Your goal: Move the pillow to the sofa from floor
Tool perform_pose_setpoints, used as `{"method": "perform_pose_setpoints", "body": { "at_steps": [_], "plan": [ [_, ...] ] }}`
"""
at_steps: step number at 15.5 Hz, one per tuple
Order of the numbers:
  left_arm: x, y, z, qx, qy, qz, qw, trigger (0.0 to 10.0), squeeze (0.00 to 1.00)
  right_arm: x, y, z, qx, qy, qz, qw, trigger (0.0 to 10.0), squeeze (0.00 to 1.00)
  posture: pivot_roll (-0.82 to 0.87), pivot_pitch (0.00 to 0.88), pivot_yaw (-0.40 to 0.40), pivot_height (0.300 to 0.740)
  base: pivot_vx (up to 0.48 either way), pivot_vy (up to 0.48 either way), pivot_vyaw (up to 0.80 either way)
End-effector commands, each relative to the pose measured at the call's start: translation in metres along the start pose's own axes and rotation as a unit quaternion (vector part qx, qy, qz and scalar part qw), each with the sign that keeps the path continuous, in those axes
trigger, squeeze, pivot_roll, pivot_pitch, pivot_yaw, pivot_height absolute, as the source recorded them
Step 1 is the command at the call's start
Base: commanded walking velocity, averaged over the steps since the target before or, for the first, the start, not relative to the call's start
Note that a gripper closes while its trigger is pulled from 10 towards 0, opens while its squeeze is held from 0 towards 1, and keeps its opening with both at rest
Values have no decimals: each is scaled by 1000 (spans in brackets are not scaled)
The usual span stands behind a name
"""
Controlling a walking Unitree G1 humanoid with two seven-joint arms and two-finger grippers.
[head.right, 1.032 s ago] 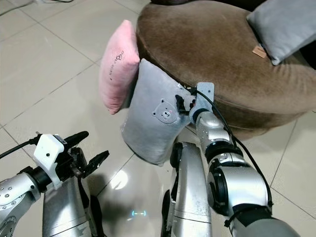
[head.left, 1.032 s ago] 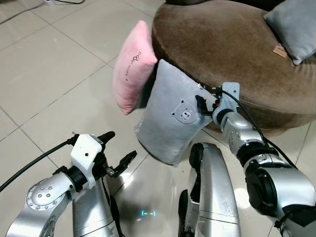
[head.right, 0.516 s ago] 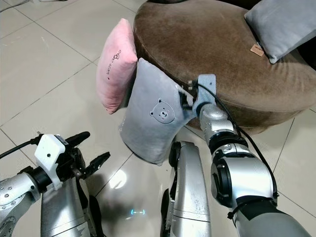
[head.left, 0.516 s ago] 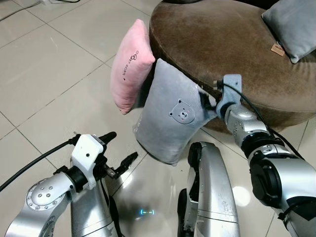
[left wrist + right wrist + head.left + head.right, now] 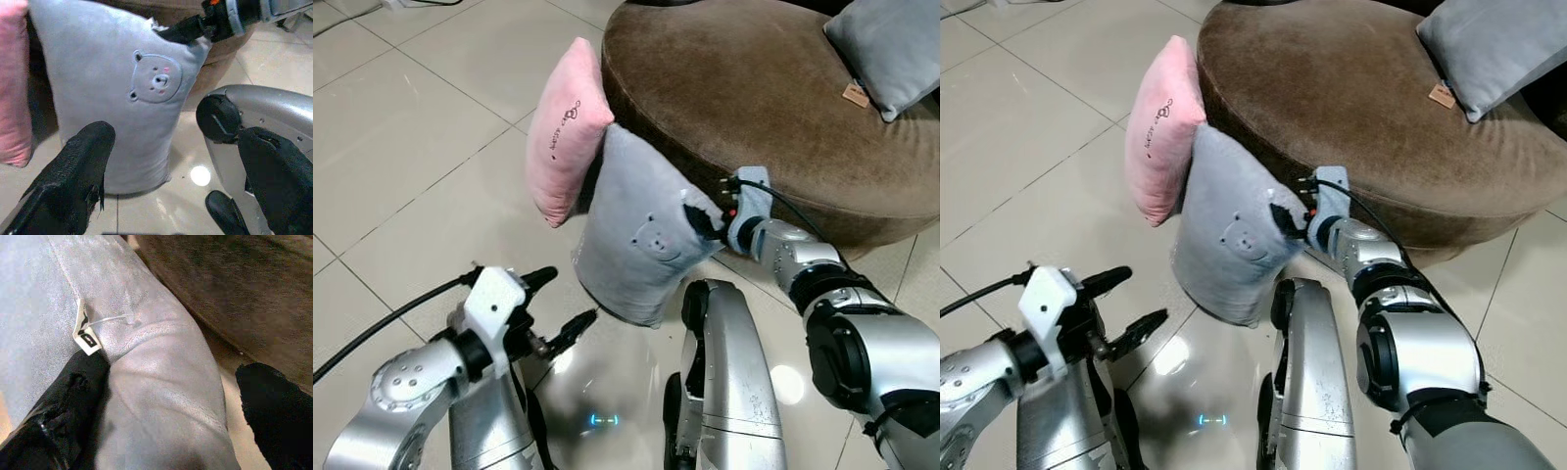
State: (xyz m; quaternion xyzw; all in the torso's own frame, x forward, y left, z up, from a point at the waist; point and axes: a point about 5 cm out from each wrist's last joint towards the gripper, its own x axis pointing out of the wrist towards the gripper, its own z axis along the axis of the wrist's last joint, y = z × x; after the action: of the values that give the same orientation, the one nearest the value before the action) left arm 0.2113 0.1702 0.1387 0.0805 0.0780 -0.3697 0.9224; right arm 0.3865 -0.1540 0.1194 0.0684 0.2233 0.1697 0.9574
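We find the grey pillow (image 5: 636, 235) standing on the floor (image 5: 411, 147) against the brown sofa (image 5: 754, 88), beside a pink pillow (image 5: 563, 127). The right gripper's open fingers are around its upper corner; the left gripper (image 5: 553, 304) hovers nearby, spread wide.

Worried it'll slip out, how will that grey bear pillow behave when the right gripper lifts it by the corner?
Probably soft: the grey pillow dents where the right gripper's finger presses against it. Likely light and floppy, so it may sag. The smooth fabric could slide between the fingers.
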Motion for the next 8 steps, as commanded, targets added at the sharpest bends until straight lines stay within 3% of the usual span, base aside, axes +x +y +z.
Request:
{"method": "perform_pose_setpoints", "body": {
  "at_steps": [1, 6, 8],
  "plan": [
    [1, -2, -5, -9, 9, -9, 1000, 10000, 490, 0, 1, 0, 23, -1, 11, 1000, 10000, 0, 6, 261, -82, 408, 0, 0, 0],
    [-1, -1, -6, -10, 10, -14, 1000, 10000, 490, -2, 2, 7, 41, -13, 46, 998, 10000, 0, 8, 252, -77, 408, 0, 0, 0],
    [0, -1, -6, -10, 10, -17, 1000, 10000, 490, -2, 10, 7, 44, -6, 100, 994, 10000, 0, 5, 249, -72, 408, 0, 0, 0]
  ]
}}
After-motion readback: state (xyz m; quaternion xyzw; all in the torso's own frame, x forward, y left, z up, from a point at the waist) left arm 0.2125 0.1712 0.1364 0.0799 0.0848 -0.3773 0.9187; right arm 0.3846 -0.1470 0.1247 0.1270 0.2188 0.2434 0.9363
